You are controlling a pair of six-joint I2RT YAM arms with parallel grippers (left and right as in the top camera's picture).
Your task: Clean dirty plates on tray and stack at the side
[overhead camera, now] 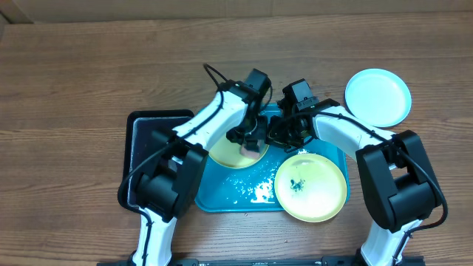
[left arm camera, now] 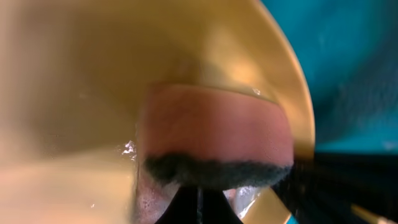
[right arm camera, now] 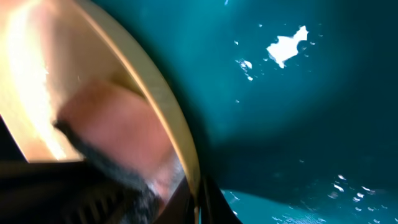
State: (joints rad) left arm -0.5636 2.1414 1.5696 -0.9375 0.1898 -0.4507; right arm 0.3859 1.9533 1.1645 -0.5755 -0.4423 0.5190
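**Pink sponge (left arm camera: 214,140) scrubs, partner steadies**

Left fingers (overhead camera: 251,140) clamp it against the yellow-green plate (overhead camera: 225,157) at the tray's (overhead camera: 222,193) nine o'clock. Right fingers (overhead camera: 284,133) seem pinched on its rim, likely against sliding. Smudged plate (overhead camera: 325,196) waits at five o'clock; pale blue plate (overhead camera: 377,96), off-tray on the desk (overhead camera: 74,74), at two.

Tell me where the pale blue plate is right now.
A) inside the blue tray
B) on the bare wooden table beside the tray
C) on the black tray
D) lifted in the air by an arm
B: the pale blue plate lies flat on the wooden table, past the blue tray's far right corner, and neither arm touches it.
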